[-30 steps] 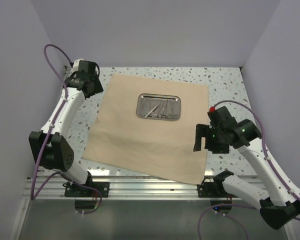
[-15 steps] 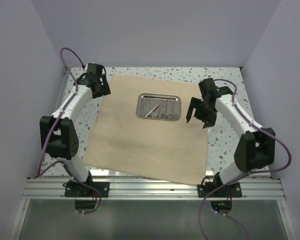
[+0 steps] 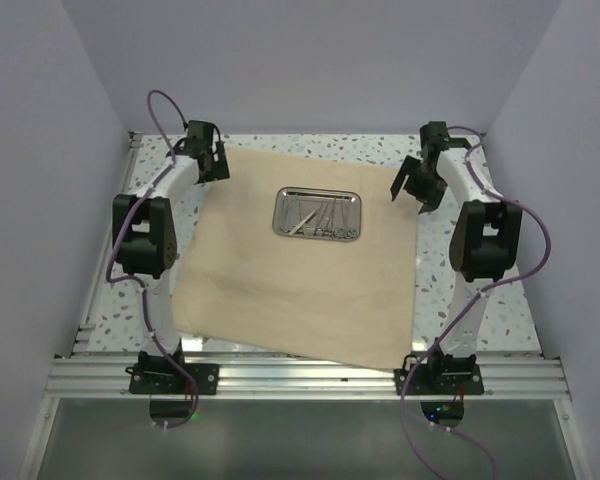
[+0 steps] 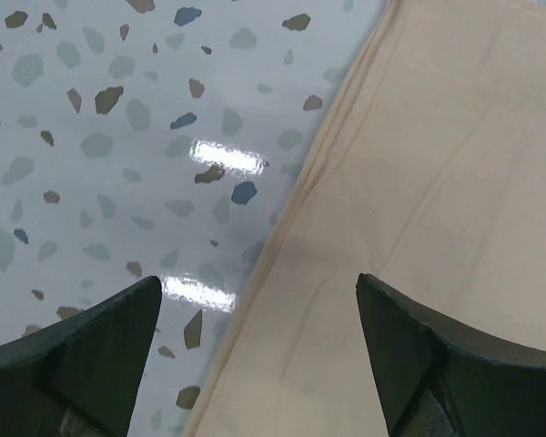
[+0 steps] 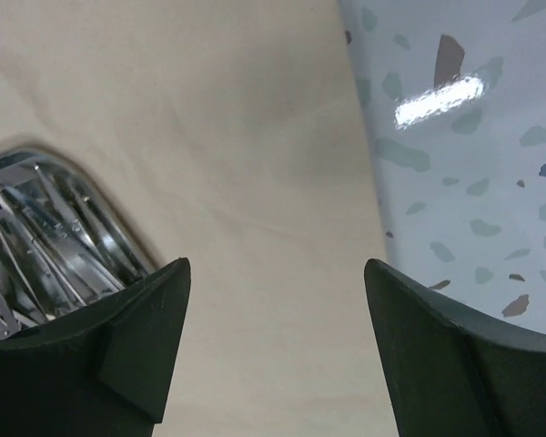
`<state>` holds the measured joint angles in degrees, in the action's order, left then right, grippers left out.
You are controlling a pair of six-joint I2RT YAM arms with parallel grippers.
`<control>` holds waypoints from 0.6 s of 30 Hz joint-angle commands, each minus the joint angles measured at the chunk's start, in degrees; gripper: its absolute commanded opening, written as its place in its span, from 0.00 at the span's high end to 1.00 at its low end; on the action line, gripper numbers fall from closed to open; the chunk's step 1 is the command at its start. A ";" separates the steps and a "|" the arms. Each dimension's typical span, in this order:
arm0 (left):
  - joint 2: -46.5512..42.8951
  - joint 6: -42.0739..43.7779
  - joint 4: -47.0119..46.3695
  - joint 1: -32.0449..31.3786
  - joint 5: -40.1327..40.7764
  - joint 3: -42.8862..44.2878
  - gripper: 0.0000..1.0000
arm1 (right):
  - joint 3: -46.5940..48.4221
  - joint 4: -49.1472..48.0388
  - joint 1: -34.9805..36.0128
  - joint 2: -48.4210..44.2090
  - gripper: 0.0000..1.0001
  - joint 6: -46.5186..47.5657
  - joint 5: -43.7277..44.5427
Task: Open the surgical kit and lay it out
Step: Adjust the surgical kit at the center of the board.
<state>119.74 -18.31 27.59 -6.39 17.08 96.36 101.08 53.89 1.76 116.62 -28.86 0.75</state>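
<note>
Within the last second both arms have been swung out towards the far corners of the wrap (image 3: 290,280). The left gripper (image 3: 208,165) has been carried a little inward to the far-left corner. The right gripper (image 3: 412,190) has been brought up from the near-right edge to the far-right corner. Both pairs of jaws are seen spread wide, with nothing pinched. In each wrist view the wrap's edge is straddled, with bare table (image 3: 380,150) on the outer side. The wrap is already laid open and nearly flat, so a tug or smoothing of the far corners is judged to be in hand; the tools (image 3: 315,216) are not yet laid out. The wrap is a matte beige woven sheet, softly creased, with a folded hem. The tray (image 3: 277,213), a shiny steel rectangle with rounded corners, is set on the wrap's far half, and the thin silver tools are piled inside it. The table is glossy, speckled terrazzo.
</note>
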 commanded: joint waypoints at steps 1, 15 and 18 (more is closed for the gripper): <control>4.87 1.17 -3.69 2.17 -2.13 5.58 0.09 | 4.91 0.69 -1.14 3.96 0.19 1.18 2.93; 14.29 -0.59 -5.18 4.72 -13.92 8.32 0.19 | 6.60 -3.79 -1.58 14.33 0.26 -0.05 6.63; 14.38 -0.59 -5.45 4.29 -14.79 7.45 0.24 | 4.75 -5.72 -1.67 15.56 0.37 -0.84 5.40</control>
<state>132.11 -18.41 22.61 -1.72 6.07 103.63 107.22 51.94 0.10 130.76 -28.86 6.42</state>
